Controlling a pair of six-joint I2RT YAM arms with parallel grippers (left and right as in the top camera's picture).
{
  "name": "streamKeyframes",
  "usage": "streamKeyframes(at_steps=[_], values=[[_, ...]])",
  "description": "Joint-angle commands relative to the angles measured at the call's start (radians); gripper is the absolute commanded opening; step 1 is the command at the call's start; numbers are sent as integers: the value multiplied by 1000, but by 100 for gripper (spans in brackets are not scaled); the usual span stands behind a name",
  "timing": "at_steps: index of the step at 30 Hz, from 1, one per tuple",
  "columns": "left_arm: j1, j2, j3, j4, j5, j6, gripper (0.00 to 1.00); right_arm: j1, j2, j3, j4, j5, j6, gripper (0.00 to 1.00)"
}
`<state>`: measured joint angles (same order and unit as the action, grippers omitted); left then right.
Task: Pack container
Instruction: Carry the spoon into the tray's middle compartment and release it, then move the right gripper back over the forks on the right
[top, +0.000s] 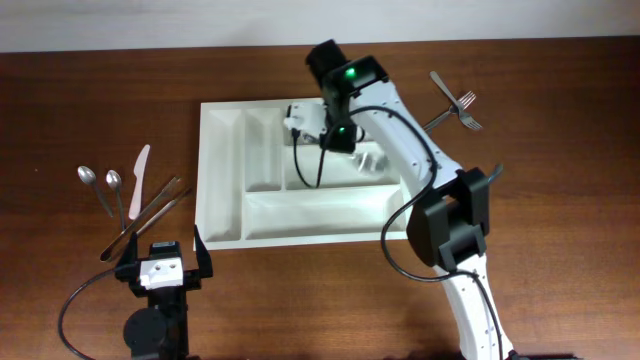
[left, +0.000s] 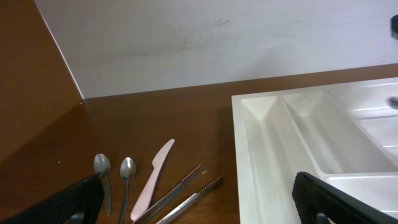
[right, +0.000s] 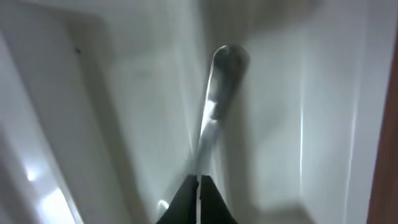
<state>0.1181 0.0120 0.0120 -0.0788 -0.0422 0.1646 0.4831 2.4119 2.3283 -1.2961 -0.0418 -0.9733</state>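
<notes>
Right gripper (right: 199, 193) clamped on metal utensil (right: 216, 93); I'd lower it flat into the container (right: 93, 124) slot beneath before releasing.

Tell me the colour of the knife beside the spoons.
The knife is pale pink; left wrist view shows it best.

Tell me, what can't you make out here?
Right wrist view: blur; the thin shiny metal utensil pinched in the right gripper can't be identified.
Overhead: the right arm hides part of the large white plastic cutlery tray.
Left wrist view: frame edge cuts off most of that tray.
</notes>
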Motion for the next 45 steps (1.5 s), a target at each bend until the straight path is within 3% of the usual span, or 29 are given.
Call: streamKeyframes(at_steps=[1, 11, 15, 19, 23, 26, 31, 34, 40, 45], values=[[-2, -6, -3, -2, -6, 12, 99, 8, -15, 0, 2, -3, -37, 4], [-2, -6, -3, -2, -6, 12, 99, 7, -15, -37, 16, -19, -27, 6], [-2, -6, -3, -1, -6, 12, 99, -6, -16, -36, 81, 37, 162, 40], [-2, -6, -3, -2, -6, 12, 99, -37, -16, -22, 127, 92, 403, 58], [-2, -6, -3, -2, -6, 12, 99, -95, -16, 17, 121, 130, 628, 64], [-2, -6, -3, -2, -6, 12, 99, -153, -21, 43, 109, 128, 749, 76], [-2, -6, -3, -2, -6, 12, 99, -253, -27, 79, 112, 21, 800, 93], [-2, -6, -3, -2, -6, 12, 99, -312, -27, 82, 162, -39, 857, 93], [-2, -6, -3, -2, -6, 12, 99, -411, -16, 80, 267, -37, 1013, 74], [-2, -6, -3, -2, -6, 12, 99, -462, 0, 77, 299, -12, 1039, 74]])
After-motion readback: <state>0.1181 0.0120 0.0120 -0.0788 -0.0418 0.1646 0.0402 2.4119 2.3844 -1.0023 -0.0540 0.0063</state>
